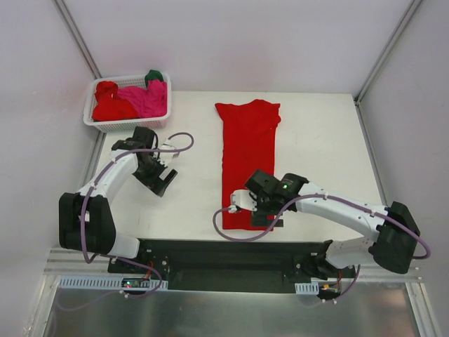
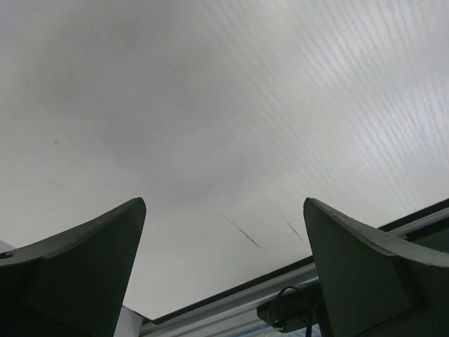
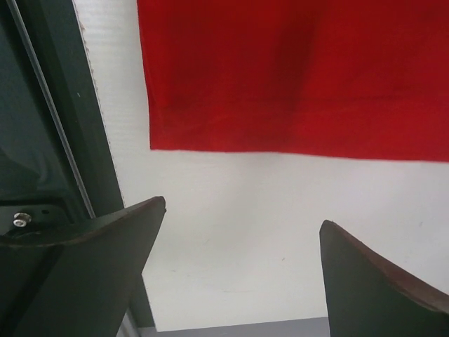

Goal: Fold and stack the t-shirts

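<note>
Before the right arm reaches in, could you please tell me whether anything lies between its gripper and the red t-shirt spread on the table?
Nothing visible does. The right gripper is open, and in its wrist view only a strip of bare table separates its fingers from the near hem of the red t-shirt.

Your left arm (image 1: 116, 175) and right arm (image 1: 344, 210) are white with black joints, purple cables (image 1: 179, 137) trailing; a silver screw (image 3: 21, 220) sits at nine o'clock by dark wedge fingers (image 3: 84, 274).

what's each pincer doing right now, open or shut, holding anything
Left pincer: open, holding nothing.
Right pincer: open, holding nothing, near the hem of the red t-shirt.
</note>
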Available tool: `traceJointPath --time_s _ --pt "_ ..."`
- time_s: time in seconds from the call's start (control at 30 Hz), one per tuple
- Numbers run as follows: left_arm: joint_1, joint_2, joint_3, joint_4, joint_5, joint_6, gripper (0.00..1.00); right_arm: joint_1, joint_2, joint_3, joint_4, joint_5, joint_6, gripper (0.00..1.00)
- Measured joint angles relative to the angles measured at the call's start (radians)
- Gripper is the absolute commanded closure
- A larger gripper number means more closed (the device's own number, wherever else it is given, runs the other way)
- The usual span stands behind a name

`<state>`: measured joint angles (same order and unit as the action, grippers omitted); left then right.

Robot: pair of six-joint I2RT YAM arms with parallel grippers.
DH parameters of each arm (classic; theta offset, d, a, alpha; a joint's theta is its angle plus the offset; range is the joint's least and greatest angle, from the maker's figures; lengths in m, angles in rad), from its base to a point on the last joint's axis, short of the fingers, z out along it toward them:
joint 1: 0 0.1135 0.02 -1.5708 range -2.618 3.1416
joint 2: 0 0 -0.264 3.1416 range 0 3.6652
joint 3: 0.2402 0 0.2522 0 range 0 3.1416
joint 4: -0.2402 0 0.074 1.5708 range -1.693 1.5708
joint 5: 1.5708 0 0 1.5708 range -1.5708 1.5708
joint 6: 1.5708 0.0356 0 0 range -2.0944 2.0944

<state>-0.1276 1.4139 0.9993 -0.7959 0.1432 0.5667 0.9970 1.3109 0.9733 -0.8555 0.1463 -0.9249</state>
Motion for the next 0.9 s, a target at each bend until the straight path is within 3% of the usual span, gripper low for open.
traceJointPath --time_s 0.2,0.43,0.9 --pt "0.043 0.0 0.075 0.048 -0.011 -0.002 0.03 0.138 0.085 0.085 0.037 0.005 0.044 0.04" --pt "0.043 0.0 0.059 0.086 0.01 -0.009 0.04 0.275 0.127 0.097 0.046 -0.01 0.119 0.04" --pt "0.043 -0.04 0.006 0.103 0.036 -0.032 0.04 0.299 0.284 0.1 0.09 -0.055 0.194 0.04"
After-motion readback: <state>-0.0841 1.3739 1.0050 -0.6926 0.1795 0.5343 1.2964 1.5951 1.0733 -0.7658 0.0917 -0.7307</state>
